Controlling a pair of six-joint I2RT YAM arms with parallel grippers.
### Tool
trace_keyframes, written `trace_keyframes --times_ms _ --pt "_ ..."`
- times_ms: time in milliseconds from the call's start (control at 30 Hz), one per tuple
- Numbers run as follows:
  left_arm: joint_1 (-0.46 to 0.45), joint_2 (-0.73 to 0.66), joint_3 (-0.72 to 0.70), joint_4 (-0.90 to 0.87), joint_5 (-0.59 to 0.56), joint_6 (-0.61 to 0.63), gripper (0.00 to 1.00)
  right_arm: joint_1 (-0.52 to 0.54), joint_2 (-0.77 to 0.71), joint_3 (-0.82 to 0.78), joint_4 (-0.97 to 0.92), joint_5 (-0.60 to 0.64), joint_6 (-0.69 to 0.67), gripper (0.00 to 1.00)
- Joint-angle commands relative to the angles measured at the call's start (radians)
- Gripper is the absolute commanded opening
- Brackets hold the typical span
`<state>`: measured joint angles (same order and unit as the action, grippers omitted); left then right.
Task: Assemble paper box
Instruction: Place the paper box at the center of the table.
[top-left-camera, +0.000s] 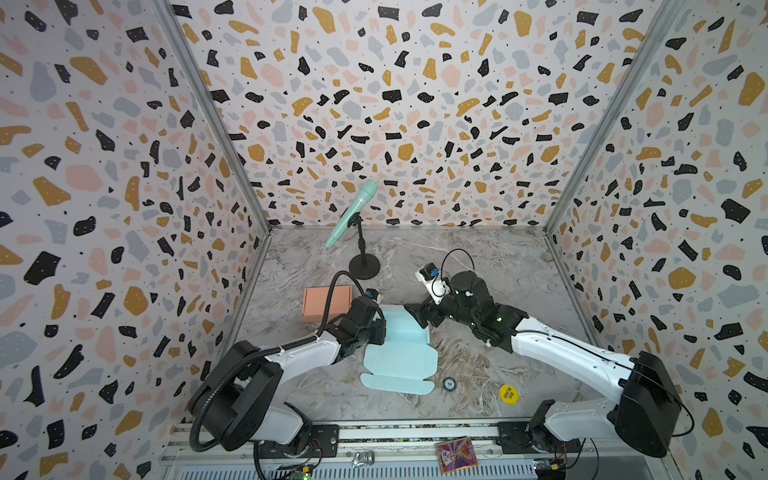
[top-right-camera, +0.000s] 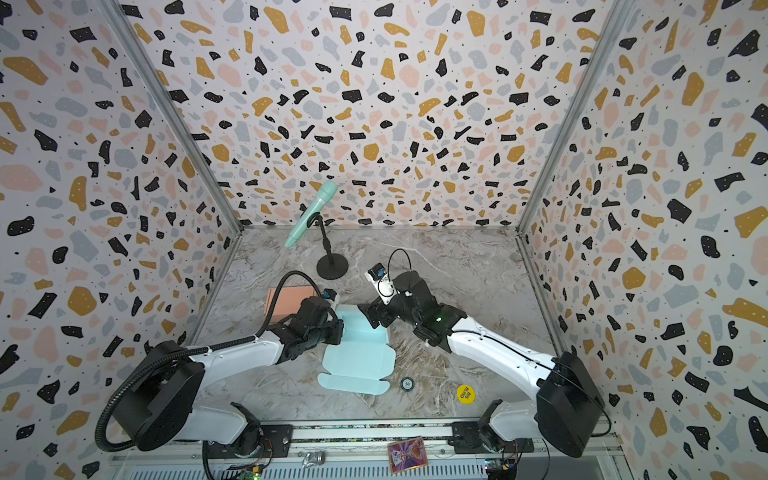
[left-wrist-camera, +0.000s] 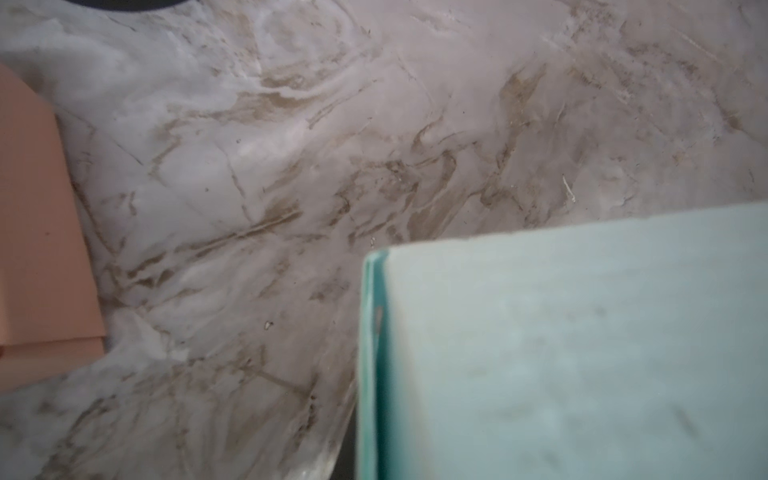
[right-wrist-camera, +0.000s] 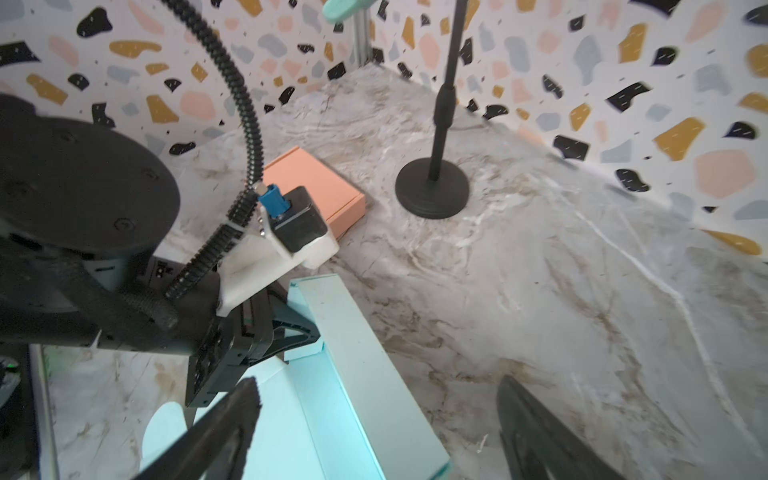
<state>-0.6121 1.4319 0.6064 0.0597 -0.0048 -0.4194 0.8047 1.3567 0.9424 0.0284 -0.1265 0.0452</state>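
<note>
Left gripper (right-wrist-camera: 291, 328) clamped shut on left side wall of pale-teal die-cut paper box (top-left-camera: 401, 353), pinning a folded panel upright. Right gripper (right-wrist-camera: 374, 419) spread wide, holding nothing, jaws in the air well above the same box, not yet around its raised far wall.

Risk, as judged: thin card, single pinch point. Closing the right jaws off-crease could crush or skew the far wall. Pushing against the left hold could tear the corner tab or drag the whole sheet across the grey marbled tabletop (top-left-camera: 478, 257). Losing the left pinch likely lets the side wall spring flat.

Box sits mid-table between both arms, far half partly folded up, near lid flaps flat and unfolded toward the rail. Finished salmon-pink cardboard box (top-left-camera: 326, 303) just left-far of it. Black round-base mic stand (top-left-camera: 364, 266) farther back, clear of the work.
</note>
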Motion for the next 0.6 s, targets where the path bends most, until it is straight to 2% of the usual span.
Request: trace_keyframes --times_ms 0,267,567 --pt "-0.008 0.016 0.031 -0.019 -0.02 0.017 0.05 -0.017 0.042 0.05 -0.019 -0.094 -0.041 0.9" --pt "-0.014 0.045 0.044 -0.026 -0.032 0.031 0.08 -0.023 0.203 0.092 -0.019 -0.123 -0.07 0.9" --pt "-0.014 0.059 0.054 -0.023 -0.037 0.022 0.11 -0.021 0.286 0.121 -0.046 -0.088 -0.1 0.88"
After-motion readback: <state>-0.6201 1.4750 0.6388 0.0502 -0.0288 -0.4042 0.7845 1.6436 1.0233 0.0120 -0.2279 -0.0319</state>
